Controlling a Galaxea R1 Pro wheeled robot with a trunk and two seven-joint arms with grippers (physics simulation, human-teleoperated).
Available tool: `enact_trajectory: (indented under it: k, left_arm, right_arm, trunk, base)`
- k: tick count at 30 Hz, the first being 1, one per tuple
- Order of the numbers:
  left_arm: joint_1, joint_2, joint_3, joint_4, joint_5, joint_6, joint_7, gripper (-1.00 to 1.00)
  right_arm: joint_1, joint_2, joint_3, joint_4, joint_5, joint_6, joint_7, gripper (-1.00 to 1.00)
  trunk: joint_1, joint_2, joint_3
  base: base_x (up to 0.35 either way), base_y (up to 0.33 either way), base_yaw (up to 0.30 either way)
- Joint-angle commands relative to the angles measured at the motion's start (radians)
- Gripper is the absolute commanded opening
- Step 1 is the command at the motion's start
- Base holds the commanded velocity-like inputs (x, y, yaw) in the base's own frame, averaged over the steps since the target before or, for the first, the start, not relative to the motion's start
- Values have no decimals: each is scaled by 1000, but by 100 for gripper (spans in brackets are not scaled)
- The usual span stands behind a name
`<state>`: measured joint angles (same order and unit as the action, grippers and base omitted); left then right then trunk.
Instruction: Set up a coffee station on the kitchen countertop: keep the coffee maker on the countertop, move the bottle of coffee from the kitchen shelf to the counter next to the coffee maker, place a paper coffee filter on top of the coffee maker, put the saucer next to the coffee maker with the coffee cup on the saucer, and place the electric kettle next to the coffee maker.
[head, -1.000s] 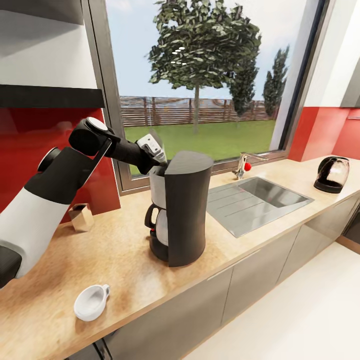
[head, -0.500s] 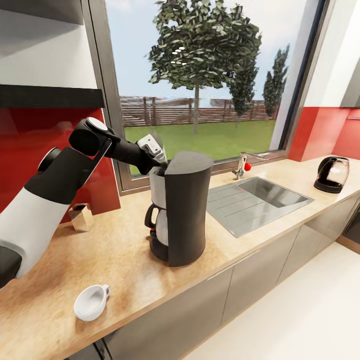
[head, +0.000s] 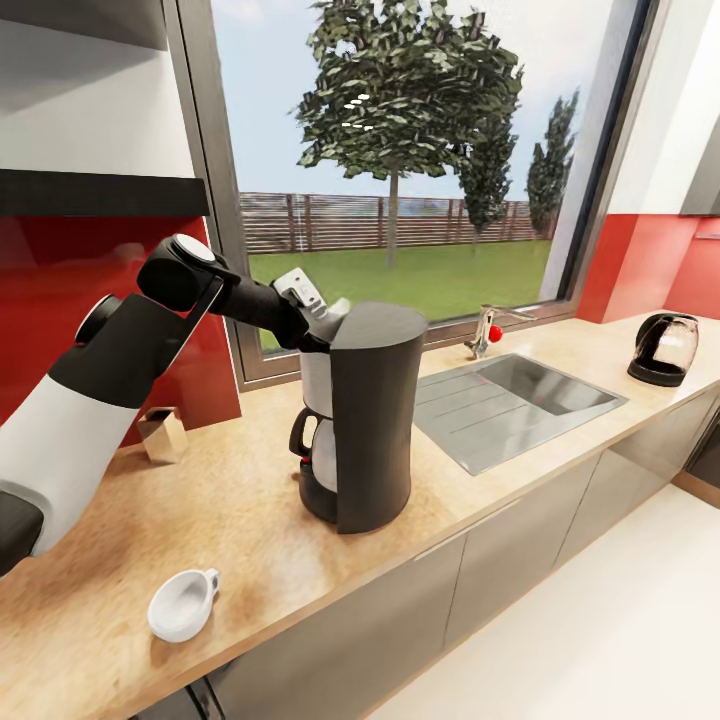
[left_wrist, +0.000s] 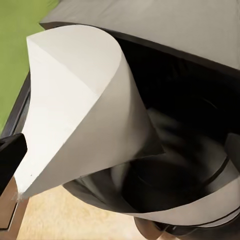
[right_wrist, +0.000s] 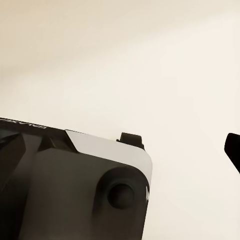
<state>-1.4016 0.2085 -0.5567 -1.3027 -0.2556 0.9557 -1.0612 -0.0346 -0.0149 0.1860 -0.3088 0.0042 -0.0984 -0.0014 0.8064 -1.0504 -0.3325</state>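
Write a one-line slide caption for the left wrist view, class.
White paper coffee filter poised at the open top of the dark coffee maker.

The robot's left arm (head: 120, 370) has a fat white tube near the body, then black rounded parts with round joint caps. A grey-white block (head: 298, 290) sits at its wrist. The robot's base (right_wrist: 70, 185) is dark grey with a white corner and a round knob.

Left arm (head: 130, 350) is extended forward, elbow raised, wrist angled down. Left gripper (head: 318, 312) is open near a paper coffee filter (left_wrist: 80, 110). One dark right fingertip (right_wrist: 232, 147) is seen at frame edge.
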Motion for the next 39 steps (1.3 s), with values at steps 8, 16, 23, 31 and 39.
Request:
enact_trajectory:
  k: [8, 16, 23, 31, 39]
  left_arm:
    - [-1, 0, -1, -3, 5, 18, -13, 100]
    - [-1, 0, 0, -3, 5, 18, -13, 100]
    - [-1, 2, 4, -3, 4, 18, -13, 100]
    - [-1, 2, 8, -3, 4, 18, -13, 100]
    - [-1, 4, 11, -3, 3, 17, -11, 100]
  right_arm:
    - [-1, 0, 3, 0, 0, -3, 0, 100]
    - [-1, 0, 3, 0, 0, -3, 0, 100]
    - [-1, 0, 3, 0, 0, -3, 0, 100]
    - [-1, 0, 3, 0, 0, -3, 0, 100]
    - [-1, 0, 3, 0, 0, -3, 0, 100]
  trunk:
    - [0, -1, -2]
    - [0, -1, -2]
    - [0, -1, -2]
    - [0, -1, -2]
    - [0, -1, -2]
  base:
    - [0, 0, 0]
    - [0, 0, 0]
    - [0, 0, 0]
    - [0, 0, 0]
    - [0, 0, 0]
